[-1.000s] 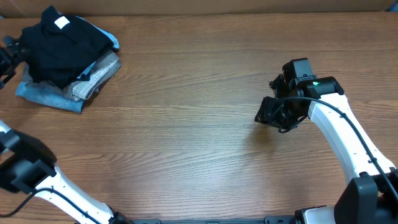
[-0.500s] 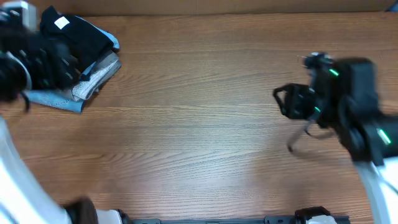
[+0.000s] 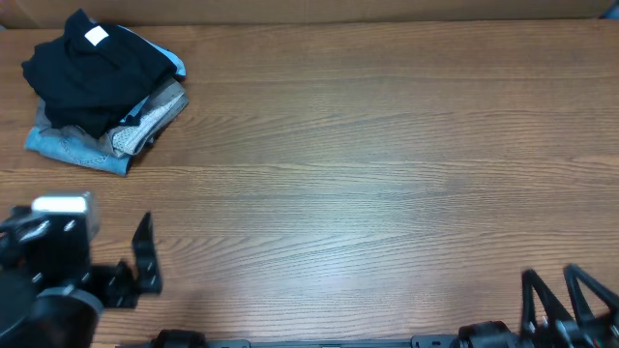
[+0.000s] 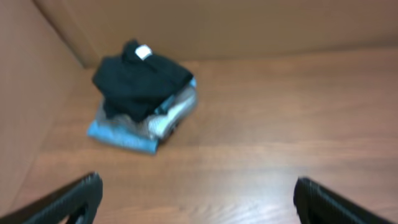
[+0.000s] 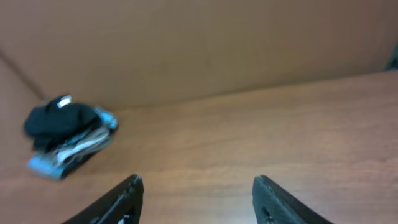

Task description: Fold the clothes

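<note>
**Obs:** Layout?

**Op:** One table. A stack of garments is the only landmark. The black T-shirt sits on top of the stack, bunched, over a grey garment and a light blue garment.

**Obs:** End effectors?

**Op:** Left end effector and right end effector are both well apart from the stack, on its near side. Fingers spread wide, holding nothing.

**Obs:** What worries you?

**Op:** I reckon a deep pinch catches the grey layer too and drags the whole stack. A shallow pinch may let the soft fabric slip. I'd take the top layer only, near the white label.
</note>
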{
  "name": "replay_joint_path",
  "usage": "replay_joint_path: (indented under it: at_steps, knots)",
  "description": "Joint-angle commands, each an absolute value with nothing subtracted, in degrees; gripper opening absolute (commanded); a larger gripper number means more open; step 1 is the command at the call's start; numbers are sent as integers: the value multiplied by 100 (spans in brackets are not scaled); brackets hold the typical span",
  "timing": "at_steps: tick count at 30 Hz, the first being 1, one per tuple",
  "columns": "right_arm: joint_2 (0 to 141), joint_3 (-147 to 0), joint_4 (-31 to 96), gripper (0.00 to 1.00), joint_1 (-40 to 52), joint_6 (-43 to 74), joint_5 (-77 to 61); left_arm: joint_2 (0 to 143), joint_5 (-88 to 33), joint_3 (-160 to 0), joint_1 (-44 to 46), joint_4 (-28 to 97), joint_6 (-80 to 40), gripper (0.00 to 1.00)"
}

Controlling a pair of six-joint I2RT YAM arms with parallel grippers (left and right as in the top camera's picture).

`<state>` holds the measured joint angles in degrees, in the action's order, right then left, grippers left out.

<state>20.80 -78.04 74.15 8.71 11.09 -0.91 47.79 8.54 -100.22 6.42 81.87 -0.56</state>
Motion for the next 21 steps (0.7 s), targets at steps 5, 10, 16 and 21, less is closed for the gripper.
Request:
replay_joint_path:
  at_steps: [5,10,16,21]
  knots:
    - [2394,-4438,4486,74,893,1267,338,4431,1660,-6381,679,5784,-261,100]
    - [2956,-2757,1142,100,893,1267,338,4814,1693,-5483,672,4598,-325,100]
    - [3481,-2510,427,100,893,1269,338,5415,1691,-5446,674,4818,-325,100]
    - [3533,-2510,305,100,893,1269,338,6023,1691,-5446,674,4816,-325,100]
